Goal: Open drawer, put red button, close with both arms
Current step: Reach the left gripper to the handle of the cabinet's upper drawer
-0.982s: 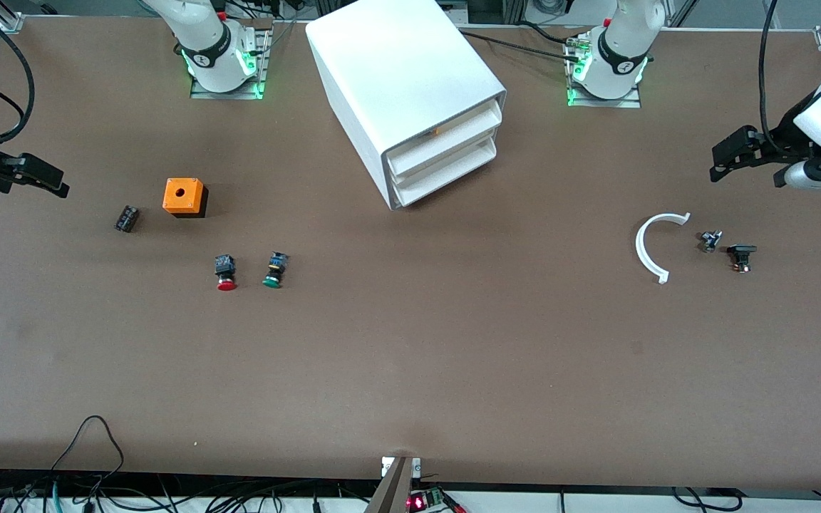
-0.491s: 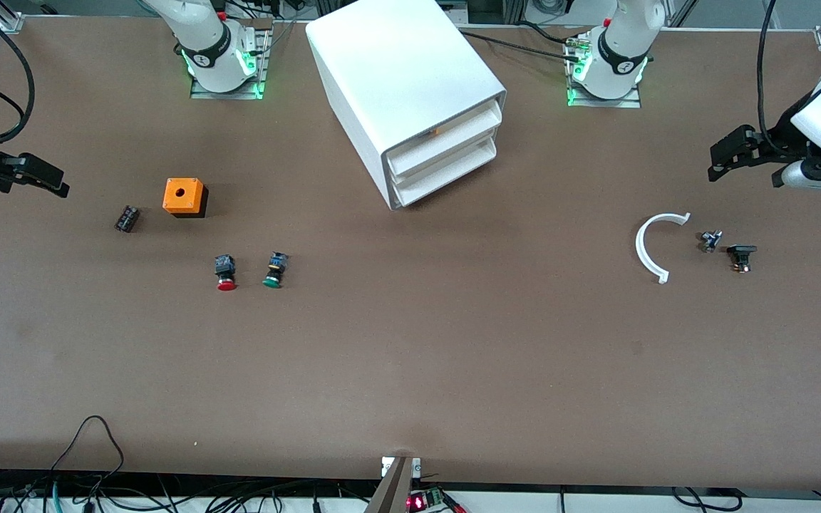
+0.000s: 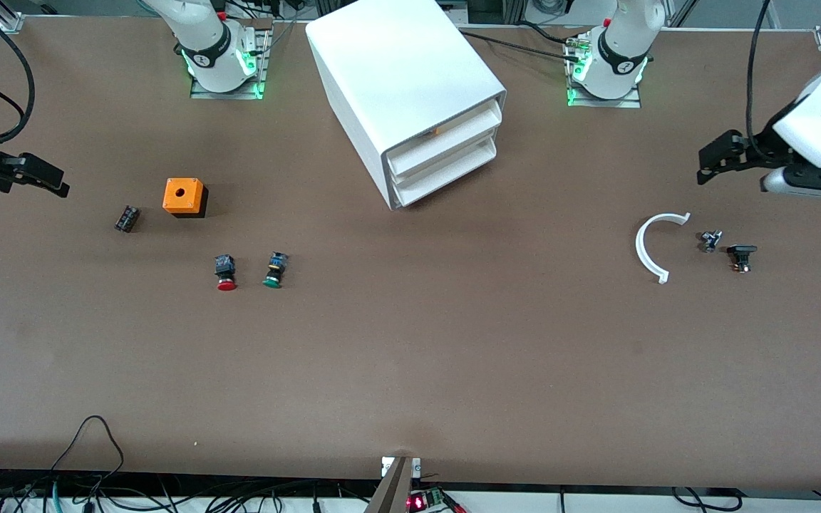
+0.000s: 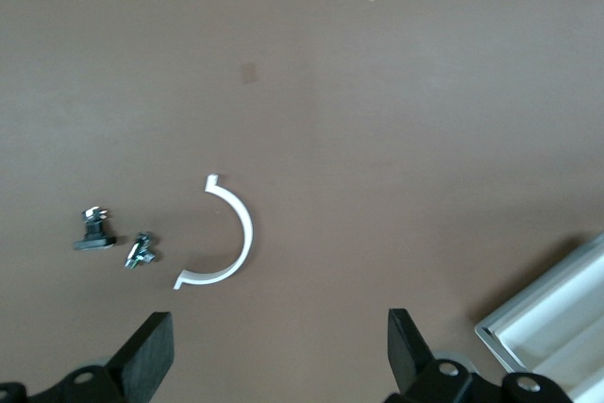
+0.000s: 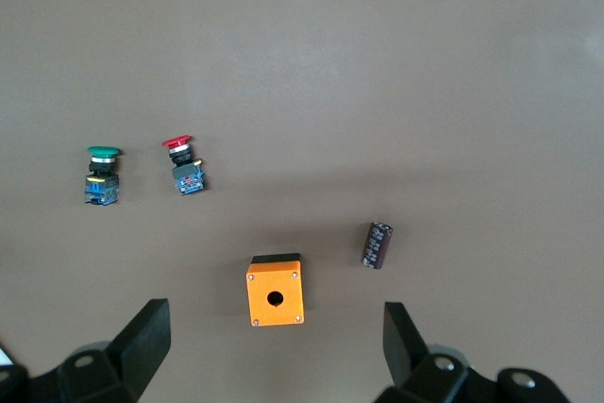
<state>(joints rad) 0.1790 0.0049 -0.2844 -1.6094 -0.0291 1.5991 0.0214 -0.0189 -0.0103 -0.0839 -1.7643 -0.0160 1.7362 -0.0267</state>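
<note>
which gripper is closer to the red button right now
Right. The right gripper hangs open at the right arm's end of the table, past the orange cube from the red button. The left gripper hangs open at the left arm's end, above the white arc.

A robotics lab: two arm bases (image 3: 221,60) bolted to a brown table (image 3: 410,356), loose cables (image 3: 90,484) and a circuit board (image 3: 425,501) at its near edge.
</note>
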